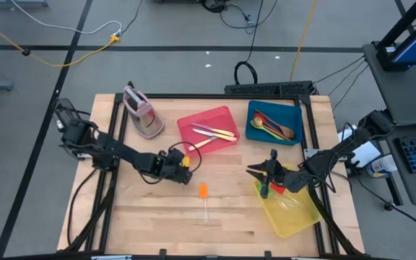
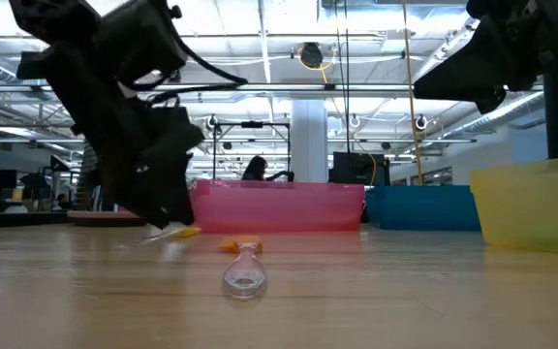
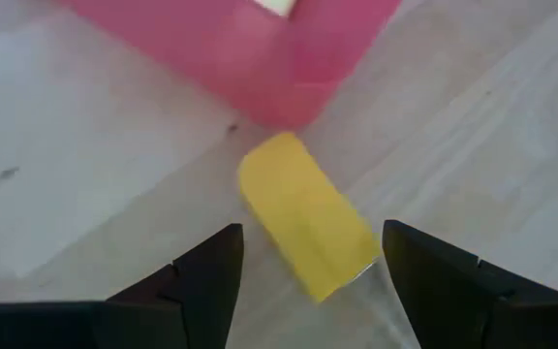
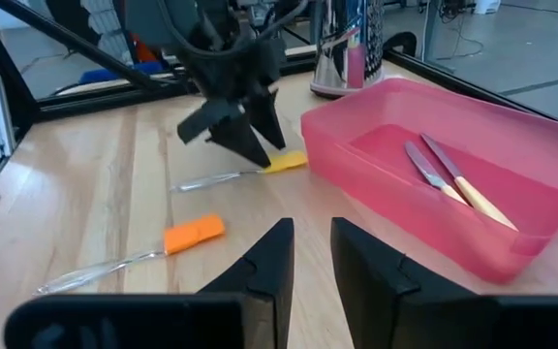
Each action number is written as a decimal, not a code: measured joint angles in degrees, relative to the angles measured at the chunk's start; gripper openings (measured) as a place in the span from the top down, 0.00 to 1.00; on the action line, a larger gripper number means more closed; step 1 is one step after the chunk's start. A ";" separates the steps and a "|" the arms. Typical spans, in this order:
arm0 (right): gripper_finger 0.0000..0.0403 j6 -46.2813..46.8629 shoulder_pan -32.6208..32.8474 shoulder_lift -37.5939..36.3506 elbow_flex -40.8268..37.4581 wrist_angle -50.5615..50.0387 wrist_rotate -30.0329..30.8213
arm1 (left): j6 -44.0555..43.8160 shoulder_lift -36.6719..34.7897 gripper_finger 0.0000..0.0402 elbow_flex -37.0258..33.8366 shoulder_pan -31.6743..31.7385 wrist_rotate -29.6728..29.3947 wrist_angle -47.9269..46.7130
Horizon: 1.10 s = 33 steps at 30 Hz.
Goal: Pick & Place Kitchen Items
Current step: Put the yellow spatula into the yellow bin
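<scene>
Left gripper [image 1: 184,163]: down low on the wooden desk [image 1: 150,217], right off the near corner of the flat red plastic tray [image 1: 206,130]. Jaws are spread, one on each side of the yellow-headed spatula with a clear handle [image 3: 308,218], not pinching it from what the left wrist view shows.

Yellow spatula: lying flat on the desk, head pointing at the red tray's corner, just beside it.

Right gripper [image 1: 261,173]: hanging over the far-left corner of the yellow plastic tray [image 1: 295,217]. Jaws look nearly pressed together in the right wrist view, just a thin gap and nothing in it.

Orange-headed spatula with a clear handle [image 1: 204,195]: alone mid-desk, between the two grippers, handle running toward the front edge.

Red tray contents: a couple of cream-handled knives [image 1: 219,133] lying inside.

Blue plastic tray [image 1: 255,112]: next to the red one, holds green and brown spoons [image 1: 274,127].

Yellow tray contents: something red and green near the right gripper, can't tell what exactly.

Pink-grey stand [image 1: 141,112]: back left of the red tray.
</scene>
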 joint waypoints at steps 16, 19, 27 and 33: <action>0.85 -0.42 0.00 0.00 0.02 1.66 -0.01 | -1.36 4.66 0.51 0.20 0.16 -1.66 3.95; 0.85 -0.42 0.00 0.00 0.02 1.87 -0.02 | 0.41 4.64 0.63 0.20 0.16 -0.77 3.72; 0.85 -0.42 0.00 0.00 0.01 2.04 -0.02 | 4.02 4.73 0.82 0.20 0.25 2.65 4.26; 0.85 -0.42 0.00 0.00 0.00 2.04 -0.02 | 5.73 4.73 0.91 0.16 -0.11 3.76 4.97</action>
